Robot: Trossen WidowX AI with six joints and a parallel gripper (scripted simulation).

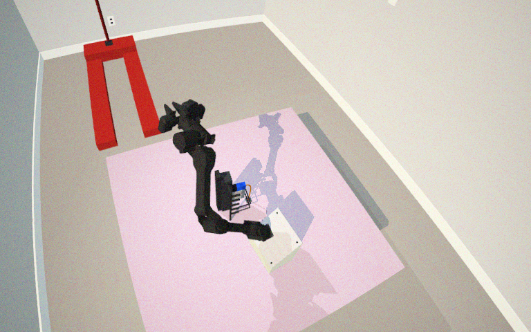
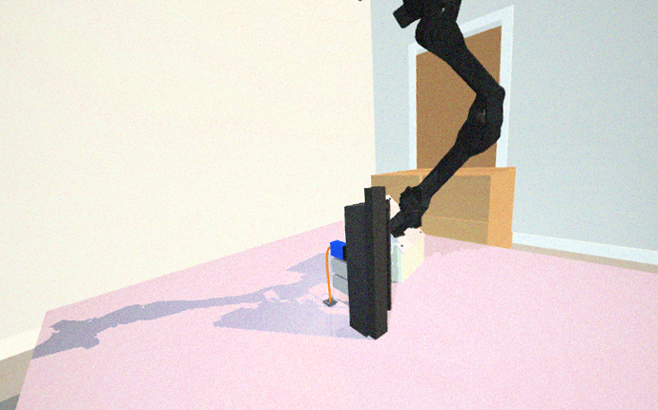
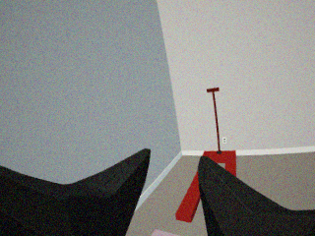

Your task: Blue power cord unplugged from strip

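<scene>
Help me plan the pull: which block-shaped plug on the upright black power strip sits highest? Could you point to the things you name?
The bright blue plug point(image 1: 240, 185) point(image 2: 337, 248), above the grey plugs point(image 1: 243, 194) point(image 2: 339, 267) and unlike them in colour.

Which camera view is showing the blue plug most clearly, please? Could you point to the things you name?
The exterior view: the blue plug point(image 1: 240, 186) point(image 2: 338, 248) stands out there beside the upright black panel point(image 1: 223, 190) point(image 2: 364, 265), which hides its far end. The top view shows it small, from above. The wrist view does not show it.
</scene>
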